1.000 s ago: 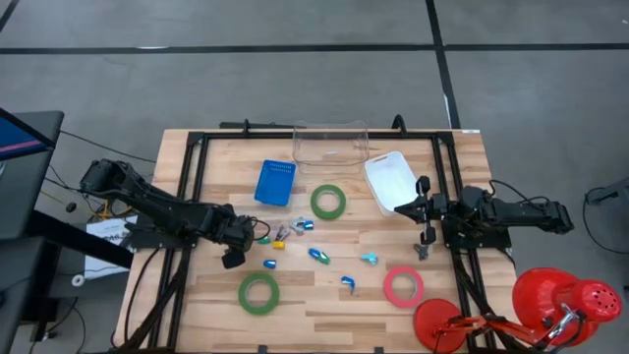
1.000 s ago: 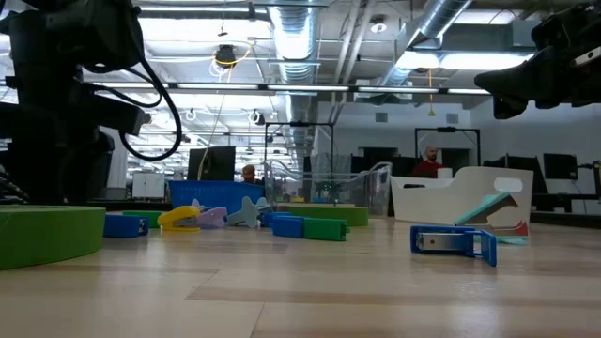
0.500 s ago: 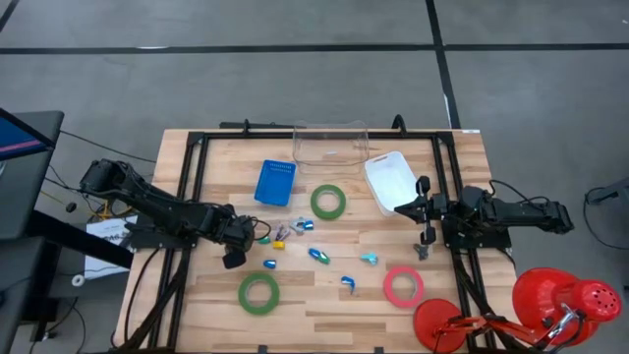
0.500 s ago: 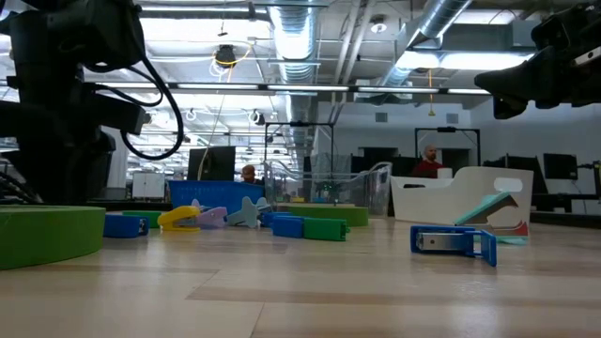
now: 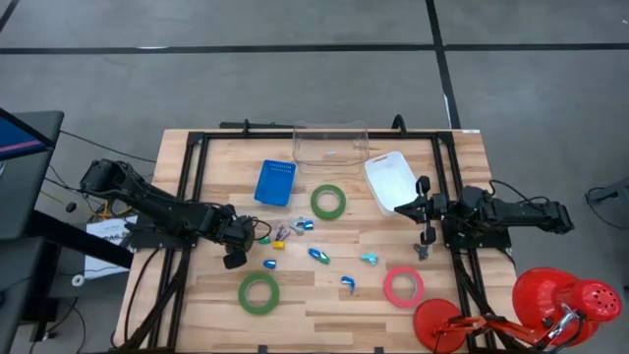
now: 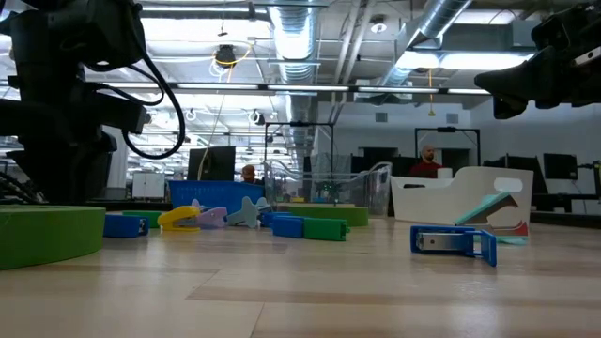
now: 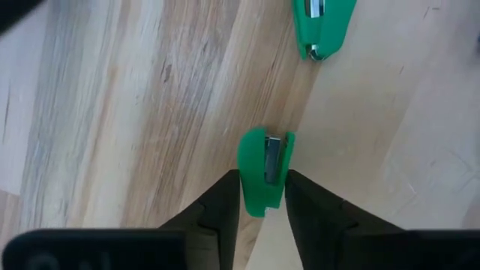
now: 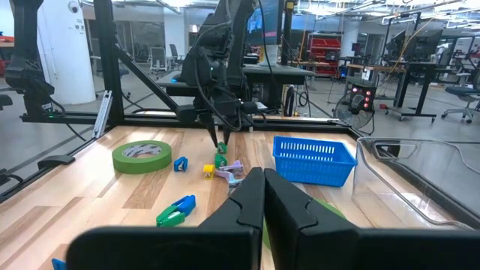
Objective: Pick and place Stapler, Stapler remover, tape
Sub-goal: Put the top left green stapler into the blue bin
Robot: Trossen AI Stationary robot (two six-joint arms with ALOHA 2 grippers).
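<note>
Between left gripper (image 7: 262, 196) fingers: green stapler (image 7: 263, 171) (small).

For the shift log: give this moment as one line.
left gripper: closing on small green plastic stapler | right gripper: shut, idle by white tray

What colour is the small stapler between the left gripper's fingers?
Green stapler, clearest in the left wrist view.

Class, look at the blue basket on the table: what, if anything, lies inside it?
From above, the blue basket shows only its perforated floor; nothing lies inside. In the right wrist view its near wall covers the interior, so nothing can be confirmed there.
</note>
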